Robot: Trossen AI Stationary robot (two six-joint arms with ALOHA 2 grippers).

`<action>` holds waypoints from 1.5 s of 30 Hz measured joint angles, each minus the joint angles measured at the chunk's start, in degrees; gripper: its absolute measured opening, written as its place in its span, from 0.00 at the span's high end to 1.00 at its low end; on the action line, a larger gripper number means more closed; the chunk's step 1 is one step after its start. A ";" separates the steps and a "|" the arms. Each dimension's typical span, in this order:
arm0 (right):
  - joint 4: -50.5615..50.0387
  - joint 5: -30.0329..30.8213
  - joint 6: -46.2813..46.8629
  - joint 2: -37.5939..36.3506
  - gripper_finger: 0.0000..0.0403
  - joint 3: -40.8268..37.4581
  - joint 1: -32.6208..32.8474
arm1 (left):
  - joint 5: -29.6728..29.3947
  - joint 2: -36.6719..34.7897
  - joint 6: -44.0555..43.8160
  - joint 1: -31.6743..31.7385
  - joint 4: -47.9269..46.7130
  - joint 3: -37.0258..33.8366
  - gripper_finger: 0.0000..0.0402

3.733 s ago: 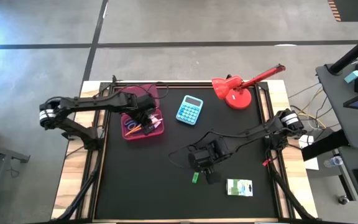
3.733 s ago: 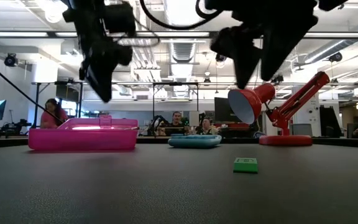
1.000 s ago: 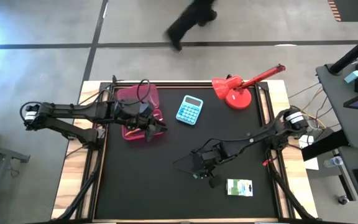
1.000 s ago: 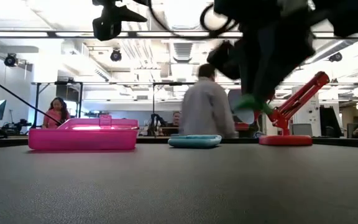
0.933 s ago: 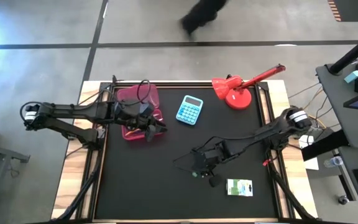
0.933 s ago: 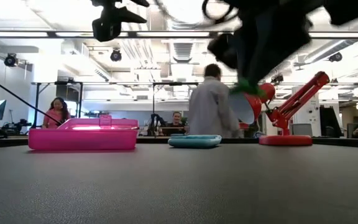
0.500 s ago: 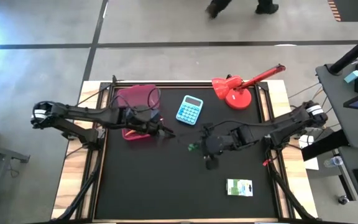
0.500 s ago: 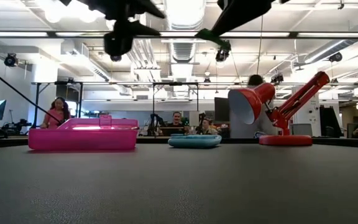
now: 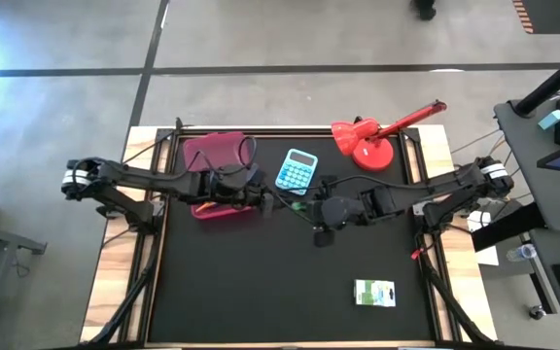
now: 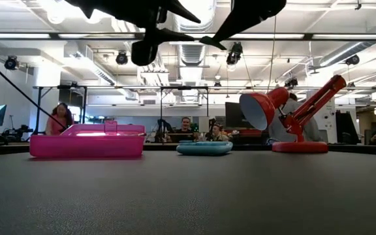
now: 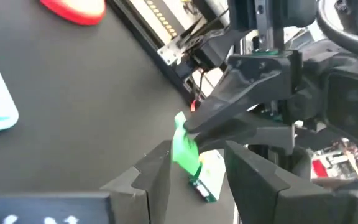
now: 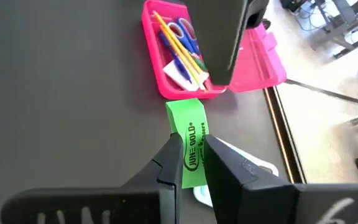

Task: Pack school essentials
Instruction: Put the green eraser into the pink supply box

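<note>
A small green eraser (image 12: 190,134) is high above the table, near its middle, in my shut right gripper (image 12: 192,163), which reaches in from the table's right (image 9: 307,207). My left gripper (image 11: 197,177) is open. Its fingers stand on either side of the eraser (image 11: 185,149), and I cannot tell whether they touch it. Just behind the left gripper, the pink box (image 12: 166,81) lies open on the table. It holds blue-handled scissors (image 12: 182,30), pens, an orange pencil and a pale note pad. The white-green packet (image 9: 374,292) lies flat near the front right. My right gripper pinches the green eraser's near half (image 12: 193,155) between its two fingers, on its two narrow sides. The fingers come from the table's right and lie along the eraser. Its free end (image 12: 186,111) sticks out past the fingertips toward the pink box, lifted clear of the table.
A light blue calculator (image 9: 297,172) lies just beyond the grippers. A red desk lamp (image 9: 367,141) stands at the far right. The pink box's lid (image 9: 212,151) lies open toward the far edge. People sit in the room beyond the table (image 10: 186,127).
My right gripper has carried the eraser up from low over the front middle of the table, toward the far edge and the pink box, and has tipped from pointing down to nearly level. My left gripper has gone right from over the box, and the eraser now stands between its fingers.
</note>
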 joint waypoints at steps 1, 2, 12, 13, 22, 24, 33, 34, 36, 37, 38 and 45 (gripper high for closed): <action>0.37 0.00 -0.16 0.02 0.89 0.00 -0.28 | -0.06 0.36 -0.40 0.06 0.65 0.00 0.68; 0.79 0.00 -0.44 0.02 0.89 0.00 -0.51 | -0.07 0.62 -1.09 0.12 1.04 0.00 0.68; 2.74 0.14 -2.93 0.04 0.89 0.02 -1.32 | -2.36 1.47 -2.74 0.48 1.42 0.00 0.68; 3.01 0.35 -2.97 0.04 0.89 0.02 -1.32 | -2.36 1.47 -2.83 0.48 1.50 0.00 0.68; 1.05 0.46 3.66 0.17 0.89 0.07 -1.35 | 1.36 1.47 0.98 0.50 1.01 -0.02 0.68; -0.32 0.44 8.85 0.30 0.89 0.07 -1.56 | 5.65 1.54 7.39 0.49 0.61 -0.03 0.68; -12.62 0.38 27.98 -2.30 0.89 0.07 -2.18 | 11.35 7.85 23.74 0.39 -0.50 -0.17 0.68; -14.46 0.37 29.78 -2.68 0.88 0.07 -2.18 | 10.79 9.19 24.40 0.37 -0.52 -0.17 0.68; -17.11 0.00 33.18 -3.54 0.86 0.07 -2.18 | 9.58 11.88 24.72 0.32 -0.82 -0.17 0.68; -18.71 -0.16 34.97 -3.94 0.84 0.07 -2.18 | 9.28 13.22 25.36 0.31 -0.75 -0.10 0.68; -20.23 -0.24 36.80 -4.27 0.81 0.07 -2.16 | 8.80 14.48 26.53 0.33 -0.70 0.02 0.68; -26.55 -0.81 43.60 -4.85 0.62 0.06 -2.18 | 1.58 20.99 36.22 0.33 0.02 1.15 0.68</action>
